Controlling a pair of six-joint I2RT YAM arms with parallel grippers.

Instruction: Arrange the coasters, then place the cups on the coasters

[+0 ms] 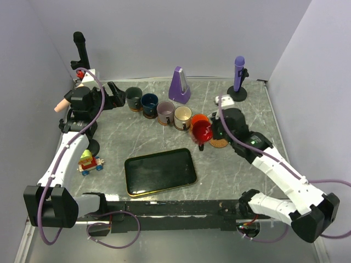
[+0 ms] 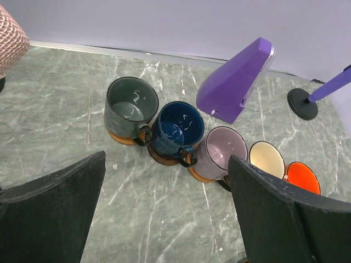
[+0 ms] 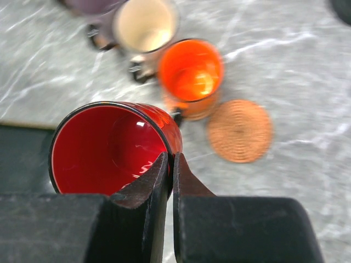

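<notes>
Right end effector (image 3: 170, 162) pinches red cup (image 3: 104, 150) rim, near bare coaster (image 3: 239, 130).

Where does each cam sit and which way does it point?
Top external: above and behind the bases, looking down on the table; left arm and right arm show.
Left wrist: left arm, facing the cup row, dark green cup leftmost; open fingers frame the bottom.
Right wrist: looks down past its shut fingers pinching the red cup rim; bare coaster beyond.
Shared: orange cup in all three.
</notes>
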